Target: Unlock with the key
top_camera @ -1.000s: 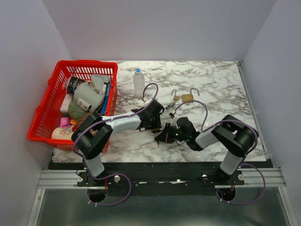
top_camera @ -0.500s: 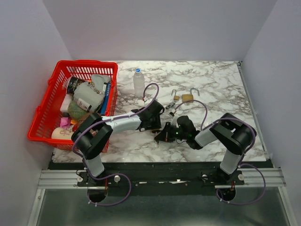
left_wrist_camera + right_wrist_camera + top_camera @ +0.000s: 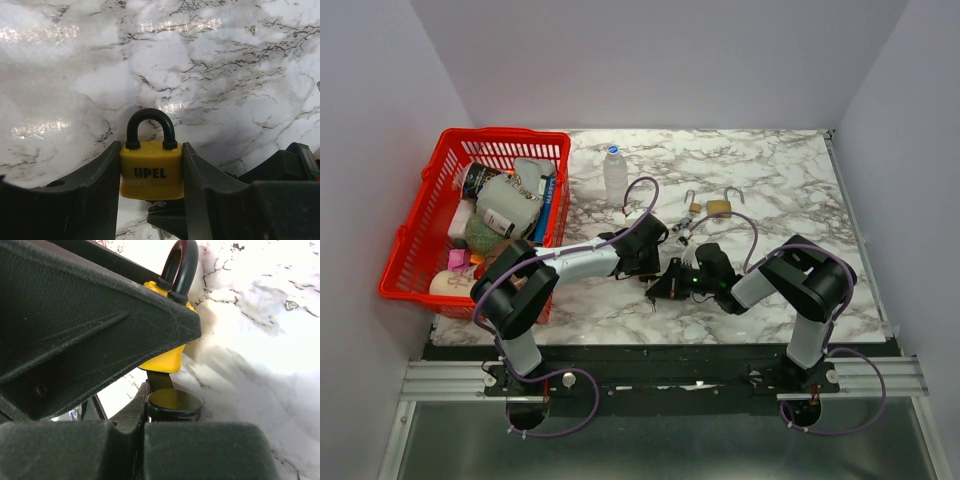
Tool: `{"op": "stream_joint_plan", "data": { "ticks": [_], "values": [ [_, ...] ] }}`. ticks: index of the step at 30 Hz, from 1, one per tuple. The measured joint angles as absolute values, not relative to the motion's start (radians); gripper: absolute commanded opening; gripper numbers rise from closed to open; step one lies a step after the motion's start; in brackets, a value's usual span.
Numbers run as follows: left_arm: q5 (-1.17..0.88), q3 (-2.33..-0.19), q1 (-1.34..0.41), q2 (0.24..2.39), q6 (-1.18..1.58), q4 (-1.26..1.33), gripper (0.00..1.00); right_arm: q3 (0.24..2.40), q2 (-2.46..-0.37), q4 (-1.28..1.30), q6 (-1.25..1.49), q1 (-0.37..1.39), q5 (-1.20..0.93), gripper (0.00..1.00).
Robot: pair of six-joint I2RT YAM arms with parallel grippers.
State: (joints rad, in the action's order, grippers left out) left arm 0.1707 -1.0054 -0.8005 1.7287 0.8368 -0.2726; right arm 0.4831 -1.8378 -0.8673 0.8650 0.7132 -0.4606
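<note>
My right arm's elbow has swung slightly left since a second ago, while my left gripper (image 3: pixel 151 162) stays clamped on the yellow padlock (image 3: pixel 151 176) lettered "OPEL", over the marble table (image 3: pixel 770 180) near its front middle, and my right gripper (image 3: pixel 145 426), pinched tight, holds the black-headed key (image 3: pixel 173 403) in the lock's underside.

marble table (image 3: pixel 790 170): red basket (image 3: pixel 505 134) at left edge, bottle (image 3: pixel 615 178) upright, brass padlock (image 3: pixel 718 208) near centre.

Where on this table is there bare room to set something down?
The table is bare right of the brass padlock to its edge, and along the far edge behind the bottle. Crowded: the centre around the yellow padlock, and the left by the red basket.
</note>
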Motion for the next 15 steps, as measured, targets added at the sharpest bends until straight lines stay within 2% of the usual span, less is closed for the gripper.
{"op": "stream_joint_plan", "data": {
  "ticks": [15],
  "values": [
    [0.205, -1.005, -0.812, 1.728, 0.831, -0.278, 0.0, 0.525, -1.864, -0.838, 0.872, 0.711, -0.494, 0.01]
  ]
}}
